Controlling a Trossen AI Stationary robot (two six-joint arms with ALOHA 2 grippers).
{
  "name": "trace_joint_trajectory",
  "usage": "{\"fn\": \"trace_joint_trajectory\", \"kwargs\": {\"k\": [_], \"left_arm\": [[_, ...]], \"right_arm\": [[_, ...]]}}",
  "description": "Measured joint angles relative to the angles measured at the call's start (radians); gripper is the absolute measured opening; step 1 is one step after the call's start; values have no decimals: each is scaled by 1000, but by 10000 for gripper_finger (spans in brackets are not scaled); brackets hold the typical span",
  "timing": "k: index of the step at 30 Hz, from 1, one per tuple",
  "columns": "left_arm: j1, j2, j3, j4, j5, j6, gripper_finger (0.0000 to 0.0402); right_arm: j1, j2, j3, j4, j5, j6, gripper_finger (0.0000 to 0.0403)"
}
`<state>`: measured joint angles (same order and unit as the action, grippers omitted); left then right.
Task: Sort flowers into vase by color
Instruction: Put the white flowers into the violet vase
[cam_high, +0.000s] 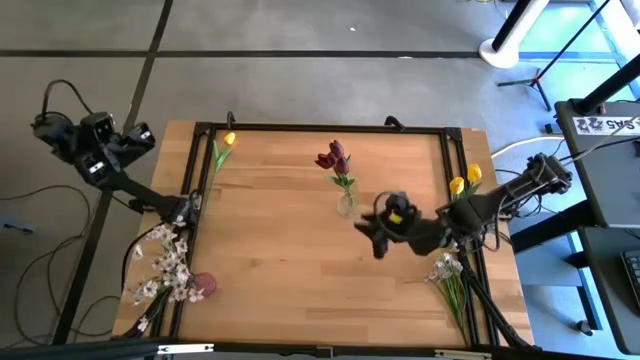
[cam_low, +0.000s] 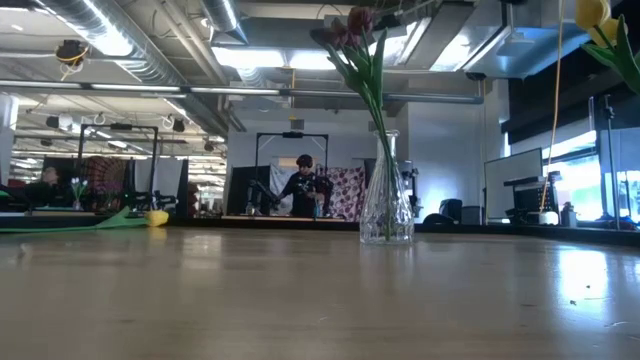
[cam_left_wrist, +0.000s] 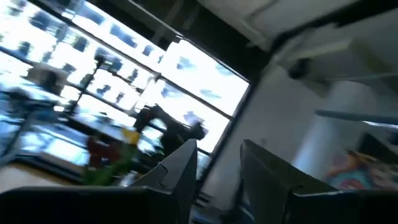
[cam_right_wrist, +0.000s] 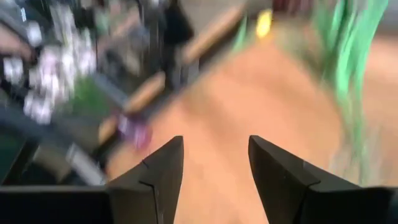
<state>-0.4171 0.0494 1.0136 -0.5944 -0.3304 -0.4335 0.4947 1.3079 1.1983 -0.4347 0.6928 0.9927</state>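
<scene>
A clear glass vase stands near the table's middle and holds dark red tulips by their stems. One yellow tulip lies flat at the far left corner. Two yellow tulips stand at the right edge. White-pink sprigs and a maroon bloom lie at the near left edge, and another sprig lies at the near right. My right gripper hovers open beside the vase on its near right. My left gripper is open, raised beyond the table's far left corner.
A black frame runs round the wooden table. Bare wood lies between the vase and the near edge. A desk stands off the right side. A person stands in the room beyond the far edge.
</scene>
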Motion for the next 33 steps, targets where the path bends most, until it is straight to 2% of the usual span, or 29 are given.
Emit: {"fn": "trace_joint_trajectory", "kwargs": {"k": [2, 6, 9, 11, 14, 18, 24, 28, 33], "left_arm": [[0, 0, 0, 1, -55, 1, 119], [0, 0, 0, 1, -153, 0, 119], [0, 0, -13, 6, -242, -1, 119], [0, 0, -28, 4, -303, -1, 119], [0, 0, -48, 0, -380, -2, 119], [0, 0, -64, 1, -390, -47, 119], [0, 0, -65, 3, -394, -95, 119], [0, 0, -65, 4, -412, -131, 119], [0, 0, -65, -12, -409, -149, 119]], "right_arm": [[25, -1, 0, -89, -130, 125, 182], [110, 3, 0, -341, -416, 475, 182], [203, 38, -1, -554, -528, 713, 182], [253, 67, -1, -667, -600, 803, 182], [288, 92, -30, -743, -710, 861, 182], [295, 93, -141, -588, -741, 860, 193], [298, 103, -322, -366, -763, 853, 270], [297, 101, -374, -411, -874, 960, 314], [285, 100, -378, -580, -948, 962, 314]]}}
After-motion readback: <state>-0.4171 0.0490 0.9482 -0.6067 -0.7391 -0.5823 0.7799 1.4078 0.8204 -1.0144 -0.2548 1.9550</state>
